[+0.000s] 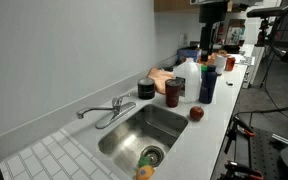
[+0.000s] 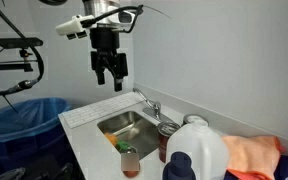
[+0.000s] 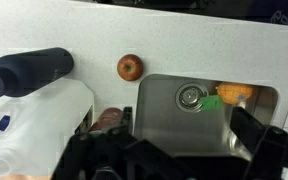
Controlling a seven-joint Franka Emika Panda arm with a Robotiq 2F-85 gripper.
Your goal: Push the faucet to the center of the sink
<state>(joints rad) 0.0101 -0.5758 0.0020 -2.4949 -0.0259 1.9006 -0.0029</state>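
Observation:
The chrome faucet [image 1: 112,107] stands at the back rim of the steel sink [image 1: 129,135]. Its thin spout is swung to the side, over the white brick-patterned surface beside the basin. Both also show in an exterior view, the faucet [image 2: 149,103] behind the sink [image 2: 112,124]. My gripper [image 2: 110,76] hangs high above the counter, open and empty, well clear of the faucet. In the wrist view its fingers [image 3: 169,160] frame the sink [image 3: 179,128] from above. The faucet is hidden there.
An orange and green item [image 1: 144,172] lies by the drain [image 3: 190,96]. An apple [image 3: 130,67] sits on the counter beside the sink. A white jug [image 3: 39,125], a blue bottle [image 1: 206,85], a red can [image 1: 172,93] and a black can [image 1: 146,89] crowd the counter beside the sink.

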